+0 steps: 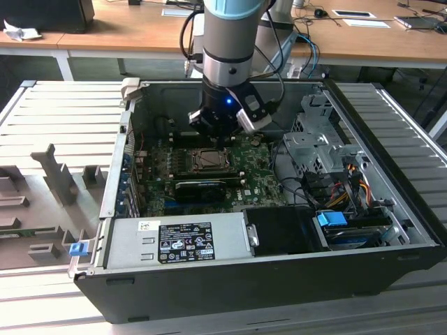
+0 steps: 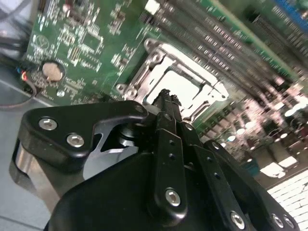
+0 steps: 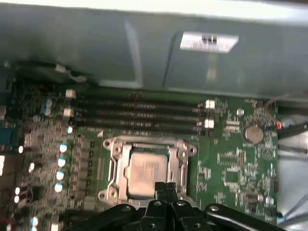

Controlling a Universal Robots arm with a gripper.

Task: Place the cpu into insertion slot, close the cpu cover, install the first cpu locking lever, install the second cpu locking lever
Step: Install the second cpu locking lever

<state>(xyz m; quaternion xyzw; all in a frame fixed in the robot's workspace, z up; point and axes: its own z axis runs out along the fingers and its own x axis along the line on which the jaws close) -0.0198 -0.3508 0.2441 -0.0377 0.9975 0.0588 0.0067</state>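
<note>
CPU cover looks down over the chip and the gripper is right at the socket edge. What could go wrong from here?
1. The gripper has its fingertips together at the cpu cover rim; a slip could scrape the cpu.
2. The memory slots sit close beside the socket, so a sideways move may knock them.
3. Cables lie in the case on the exterior view's right and could snag the arm.

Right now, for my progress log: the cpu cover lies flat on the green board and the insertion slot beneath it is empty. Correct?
No, it is not empty: in the first wrist view the cpu sits in the insertion slot, with the cpu cover lying flat on the green board.
</note>
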